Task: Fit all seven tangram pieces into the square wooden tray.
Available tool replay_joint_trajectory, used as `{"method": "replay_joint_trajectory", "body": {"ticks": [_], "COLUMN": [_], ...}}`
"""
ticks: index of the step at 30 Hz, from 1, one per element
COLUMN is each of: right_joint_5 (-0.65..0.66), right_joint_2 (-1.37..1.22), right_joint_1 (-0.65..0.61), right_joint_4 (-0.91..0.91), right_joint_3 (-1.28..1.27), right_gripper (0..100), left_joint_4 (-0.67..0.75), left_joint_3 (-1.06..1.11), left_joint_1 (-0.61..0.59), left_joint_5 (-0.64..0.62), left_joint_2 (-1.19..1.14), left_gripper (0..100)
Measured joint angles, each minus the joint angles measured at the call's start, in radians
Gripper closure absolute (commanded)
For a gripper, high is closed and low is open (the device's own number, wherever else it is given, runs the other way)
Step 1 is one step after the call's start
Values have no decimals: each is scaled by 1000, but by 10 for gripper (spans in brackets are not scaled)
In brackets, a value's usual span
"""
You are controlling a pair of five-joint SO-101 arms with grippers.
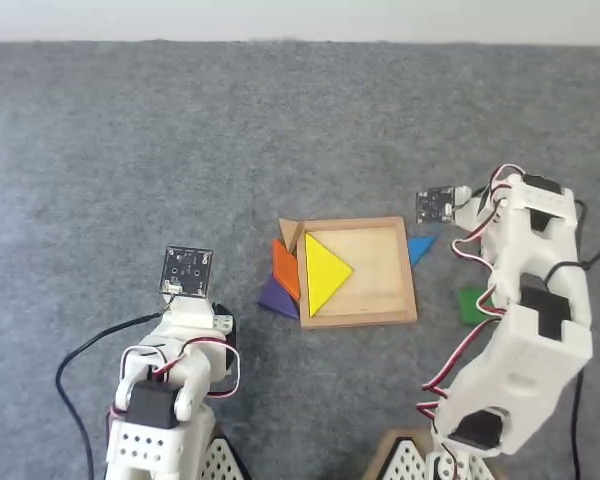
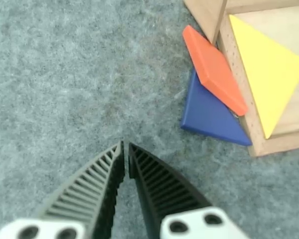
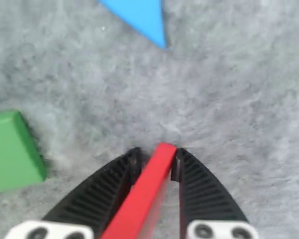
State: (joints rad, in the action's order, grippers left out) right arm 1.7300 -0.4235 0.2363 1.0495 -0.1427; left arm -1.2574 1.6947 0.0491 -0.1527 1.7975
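Note:
The square wooden tray (image 1: 405, 300) lies mid-table with a yellow triangle (image 1: 324, 270) inside its left part. Against the tray's left outer side rest an orange piece (image 1: 285, 268), a dark blue-purple triangle (image 1: 277, 298) and a plain wooden triangle (image 1: 290, 232). In the left wrist view the orange piece (image 2: 213, 69) overlaps the blue triangle (image 2: 209, 114) beside the tray (image 2: 239, 94). My left gripper (image 2: 125, 148) hangs shut and empty over carpet, left of them. My right gripper (image 3: 156, 152) is closing on a red piece (image 3: 144, 194), right of the tray, between a light blue triangle (image 3: 137, 17) and a green piece (image 3: 12, 149).
Grey carpet covers the whole table. The light blue triangle (image 1: 420, 246) lies just off the tray's right edge and the green piece (image 1: 471, 305) farther right, partly behind the right arm (image 1: 525, 300). The left arm's base (image 1: 170, 400) stands at the front left.

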Motion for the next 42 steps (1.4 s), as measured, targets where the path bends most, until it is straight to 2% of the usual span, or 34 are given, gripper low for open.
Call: {"method": "replay_joint_trajectory", "body": {"ticks": [2, 4, 9, 16, 20, 24, 29, 32, 37, 42], "right_joint_5": [-51, -109, -276, -565, -692, -684, -594, -591, -643, -623], "right_joint_2": [-9, -11, -17, -17, -18, -18, -18, 3, 180, 379], "right_joint_1": [-3, -3, -20, -31, -66, -166, -333, -425, -575, -704], "right_joint_4": [43, 86, 175, 206, 328, 489, 614, 623, 624, 486], "right_joint_3": [40, 52, 129, 224, 311, 377, 397, 397, 308, 106], "right_gripper": [926, 994, 990, 991, 991, 991, 991, 991, 991, 991], "left_joint_4": [0, 0, 0, 0, 0, 0, 0, 0, 0, 0], "left_joint_3": [0, 0, 0, 0, 0, 0, 0, 0, 0, 0], "left_joint_1": [0, 0, 0, 0, 0, 0, 0, 0, 0, 0], "left_joint_5": [0, 0, 0, 0, 0, 0, 0, 0, 0, 0], "left_joint_2": [0, 0, 0, 0, 0, 0, 0, 0, 0, 0], "left_gripper": [986, 986, 986, 986, 986, 986, 986, 986, 986, 986]}}
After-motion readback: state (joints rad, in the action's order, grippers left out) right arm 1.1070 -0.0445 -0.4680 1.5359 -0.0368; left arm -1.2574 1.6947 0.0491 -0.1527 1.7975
